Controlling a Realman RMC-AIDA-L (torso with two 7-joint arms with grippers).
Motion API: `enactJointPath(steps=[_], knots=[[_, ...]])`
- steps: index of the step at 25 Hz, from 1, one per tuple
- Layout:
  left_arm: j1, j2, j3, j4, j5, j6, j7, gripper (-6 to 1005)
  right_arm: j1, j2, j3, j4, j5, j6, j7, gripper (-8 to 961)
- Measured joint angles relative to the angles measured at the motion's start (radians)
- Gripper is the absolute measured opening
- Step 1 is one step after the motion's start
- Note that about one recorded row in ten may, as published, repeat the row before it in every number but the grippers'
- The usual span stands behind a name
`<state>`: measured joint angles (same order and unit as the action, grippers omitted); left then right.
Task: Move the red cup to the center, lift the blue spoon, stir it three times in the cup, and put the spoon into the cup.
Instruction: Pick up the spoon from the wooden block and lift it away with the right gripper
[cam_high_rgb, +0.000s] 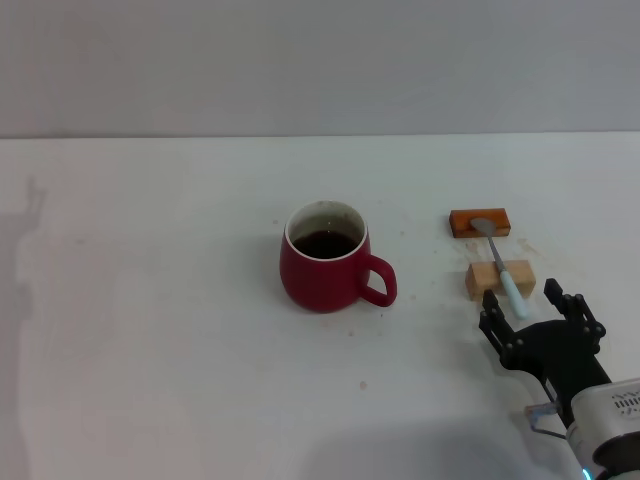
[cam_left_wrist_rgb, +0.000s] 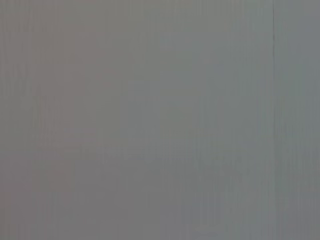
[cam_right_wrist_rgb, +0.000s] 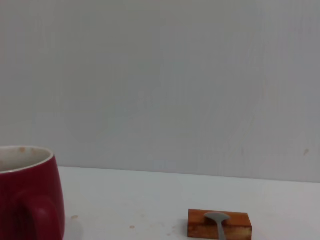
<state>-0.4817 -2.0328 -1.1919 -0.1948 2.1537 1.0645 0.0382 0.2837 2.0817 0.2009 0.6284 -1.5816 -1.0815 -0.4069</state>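
The red cup (cam_high_rgb: 325, 258) stands near the middle of the white table, dark liquid inside, its handle pointing to the right; the right wrist view shows the red cup (cam_right_wrist_rgb: 30, 195) from the side. The blue spoon (cam_high_rgb: 499, 265) lies across two blocks, its silver bowl on the orange-brown block (cam_high_rgb: 480, 222) and its pale blue handle on the tan wooden block (cam_high_rgb: 499, 279). The spoon's bowl (cam_right_wrist_rgb: 218, 220) shows on the orange-brown block (cam_right_wrist_rgb: 219, 225). My right gripper (cam_high_rgb: 530, 300) is open just in front of the handle's near end, not touching it. My left gripper is out of view.
The white table (cam_high_rgb: 150, 350) stretches wide to the left of the cup and ends at a grey wall at the back. The left wrist view shows only a plain grey surface.
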Motion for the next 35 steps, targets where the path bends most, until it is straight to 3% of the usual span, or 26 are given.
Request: enactJointPath(steps=[22, 35], knots=[[-0.001, -0.001, -0.003, -0.001, -0.003, 0.000, -0.006, 861, 0.031, -0.002, 0.008, -0.024, -0.003, 0.052, 0.040, 664], [-0.002, -0.001, -0.003, -0.002, -0.001, 0.001, -0.008, 861, 0.036, -0.002, 0.008, -0.026, -0.004, 0.052, 0.042, 570]])
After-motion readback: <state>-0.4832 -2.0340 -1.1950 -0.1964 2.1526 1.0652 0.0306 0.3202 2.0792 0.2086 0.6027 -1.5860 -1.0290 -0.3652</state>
